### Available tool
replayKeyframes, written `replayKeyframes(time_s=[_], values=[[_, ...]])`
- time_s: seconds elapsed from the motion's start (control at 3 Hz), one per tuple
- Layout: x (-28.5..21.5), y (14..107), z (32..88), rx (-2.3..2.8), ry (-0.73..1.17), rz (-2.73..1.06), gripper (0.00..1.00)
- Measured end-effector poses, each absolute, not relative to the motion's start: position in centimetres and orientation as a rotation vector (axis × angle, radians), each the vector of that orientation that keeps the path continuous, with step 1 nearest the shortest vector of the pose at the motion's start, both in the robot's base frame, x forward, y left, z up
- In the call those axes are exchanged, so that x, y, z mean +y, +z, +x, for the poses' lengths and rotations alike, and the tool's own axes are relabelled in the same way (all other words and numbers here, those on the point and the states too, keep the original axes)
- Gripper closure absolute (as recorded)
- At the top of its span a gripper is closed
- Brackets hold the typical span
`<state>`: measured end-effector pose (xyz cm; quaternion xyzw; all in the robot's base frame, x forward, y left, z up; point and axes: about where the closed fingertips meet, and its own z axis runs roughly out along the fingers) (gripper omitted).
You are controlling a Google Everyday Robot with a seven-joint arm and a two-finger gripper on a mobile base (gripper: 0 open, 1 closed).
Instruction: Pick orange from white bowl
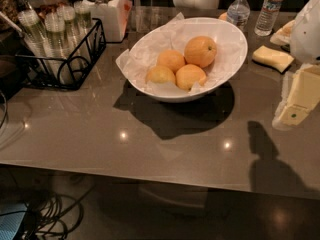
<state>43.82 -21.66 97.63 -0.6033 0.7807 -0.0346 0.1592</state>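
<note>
Your tool [292, 111] hangs at the right edge of the view, above the surface [150, 139] and well apart from the white bowl [235, 39]; it is wide open. The orange [200, 51] lies in the bowl on crumpled white paper [150, 44], at the back right, touching two of the three paler fruits [171, 60]. Two water bottles [238, 9] stand behind the bowl.

We count, per kind: white bowl [236, 48] x1; orange [200, 51] x1; smaller pale fruits [171, 60] x3; water bottles [238, 10] x2; wire rack [75, 70] x1; yellow sponge [272, 58] x1; gripper [292, 114] x1, at far right.
</note>
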Motion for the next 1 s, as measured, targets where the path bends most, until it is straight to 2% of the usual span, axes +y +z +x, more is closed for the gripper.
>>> replayKeyframes(time_s=[0.67, 1.0], values=[[-21.1, 98.6, 45.3, 2.166, -0.119, -1.756, 0.0], [-18.9, 100.1, 49.0, 2.021, -0.113, -1.868, 0.0]])
